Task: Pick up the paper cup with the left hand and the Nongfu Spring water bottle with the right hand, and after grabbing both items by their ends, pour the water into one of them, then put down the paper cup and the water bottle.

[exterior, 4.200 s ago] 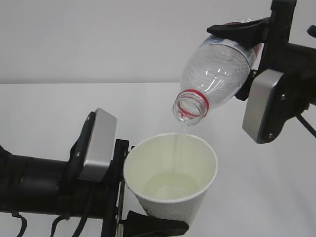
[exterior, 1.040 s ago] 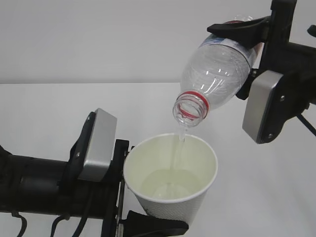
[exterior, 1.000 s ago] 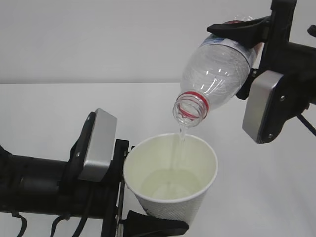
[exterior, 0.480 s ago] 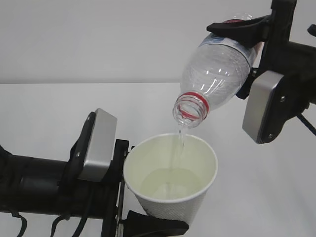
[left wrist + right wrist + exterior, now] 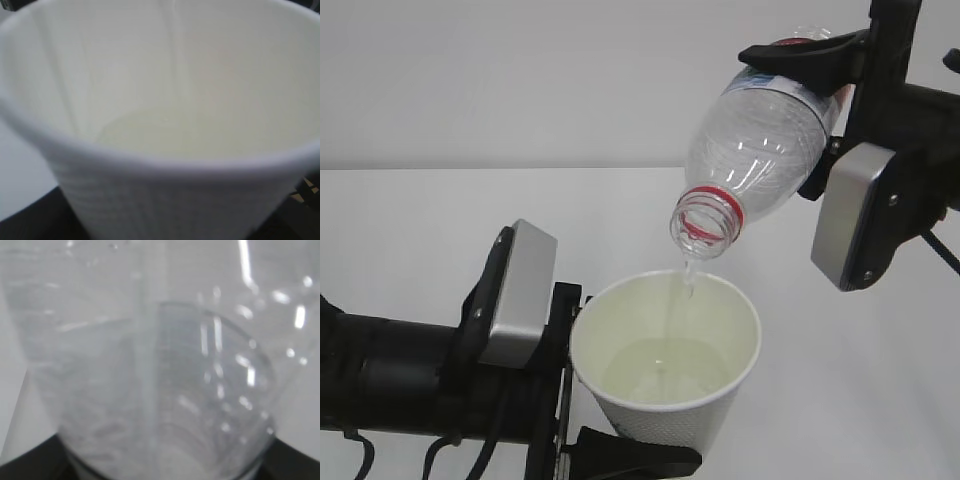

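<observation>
The white paper cup [image 5: 720,395] is held upright at the lower middle, with my left gripper [image 5: 607,395] shut on its lower part. One black finger [image 5: 632,462] shows under the cup; the other is hidden behind it. Above it, my right gripper [image 5: 817,118] is shut on the Nongfu Spring water bottle [image 5: 755,140] near its base. The bottle is tilted with its open, red-ringed neck [image 5: 704,220] over the cup. A thin stream of water [image 5: 687,278] falls into a shallow pool [image 5: 665,372]. The cup [image 5: 165,100] fills the left wrist view and the bottle [image 5: 150,365] fills the right wrist view.
A white table top [image 5: 410,230] lies under both arms, with a plain pale wall behind. Grey plates sit on the left arm [image 5: 520,295] and on the right arm [image 5: 855,215].
The stream keeps running into the cup and the pool has risen a little. The bottle's base end has lifted a touch. The left arm and the cup have not moved.
</observation>
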